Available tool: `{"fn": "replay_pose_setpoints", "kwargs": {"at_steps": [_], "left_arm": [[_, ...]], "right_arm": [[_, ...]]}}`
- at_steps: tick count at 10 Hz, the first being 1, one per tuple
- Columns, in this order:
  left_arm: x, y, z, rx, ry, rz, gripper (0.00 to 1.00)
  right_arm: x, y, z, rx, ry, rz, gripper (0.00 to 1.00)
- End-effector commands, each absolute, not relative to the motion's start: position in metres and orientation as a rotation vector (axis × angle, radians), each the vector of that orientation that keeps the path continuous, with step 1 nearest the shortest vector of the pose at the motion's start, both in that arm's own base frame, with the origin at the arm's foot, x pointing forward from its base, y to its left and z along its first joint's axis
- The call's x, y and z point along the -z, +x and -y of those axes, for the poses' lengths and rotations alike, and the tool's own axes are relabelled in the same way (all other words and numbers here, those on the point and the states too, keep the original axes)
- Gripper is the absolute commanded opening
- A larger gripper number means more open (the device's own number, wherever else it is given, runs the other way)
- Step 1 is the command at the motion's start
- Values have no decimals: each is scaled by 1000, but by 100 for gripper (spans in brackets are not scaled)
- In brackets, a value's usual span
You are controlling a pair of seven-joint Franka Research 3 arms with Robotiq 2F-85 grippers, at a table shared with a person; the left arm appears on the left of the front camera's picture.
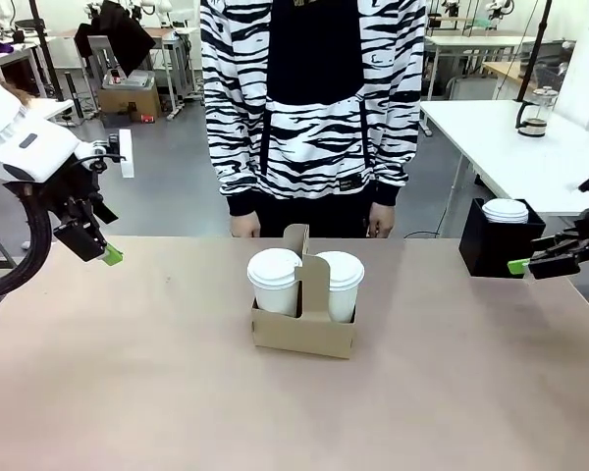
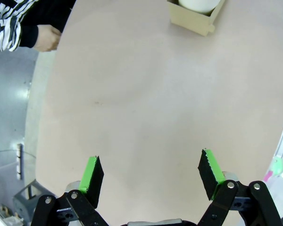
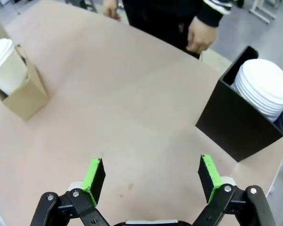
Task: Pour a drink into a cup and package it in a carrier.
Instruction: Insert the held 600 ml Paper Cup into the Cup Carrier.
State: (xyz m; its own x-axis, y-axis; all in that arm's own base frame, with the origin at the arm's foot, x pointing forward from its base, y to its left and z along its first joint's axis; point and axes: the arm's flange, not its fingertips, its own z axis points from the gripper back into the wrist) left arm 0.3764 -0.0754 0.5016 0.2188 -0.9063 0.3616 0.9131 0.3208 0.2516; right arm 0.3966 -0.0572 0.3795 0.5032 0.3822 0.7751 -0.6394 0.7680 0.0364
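Both cups (image 1: 275,280) lidded in carrier (image 1: 304,329); my left gripper (image 2: 151,176) and right gripper (image 3: 151,176) spread, empty. Careless reach could topple carrier.

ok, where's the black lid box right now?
In the front view the black box of white lids sits at the table's far right edge, just beside the right gripper, well right of the carrier.

Both arms are pulled back to the sides, left gripper (image 1: 106,255) hanging over the left edge pointing down, jaws wide apart with nothing in them. Right gripper (image 1: 522,266) sits at the far right, fingers spread too and pointing inward.
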Motion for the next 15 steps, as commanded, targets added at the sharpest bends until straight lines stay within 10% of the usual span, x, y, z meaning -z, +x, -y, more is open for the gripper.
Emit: {"fn": "replay_pose_setpoints", "kwargs": {"at_steps": [1,15], "left_arm": [[-503,377,76,1251,-18,488,100],[-503,377,76,1251,-18,488,100]], "right_arm": [[-380,396,60,-671,334,853,100],[-380,396,60,-671,334,853,100]]}}
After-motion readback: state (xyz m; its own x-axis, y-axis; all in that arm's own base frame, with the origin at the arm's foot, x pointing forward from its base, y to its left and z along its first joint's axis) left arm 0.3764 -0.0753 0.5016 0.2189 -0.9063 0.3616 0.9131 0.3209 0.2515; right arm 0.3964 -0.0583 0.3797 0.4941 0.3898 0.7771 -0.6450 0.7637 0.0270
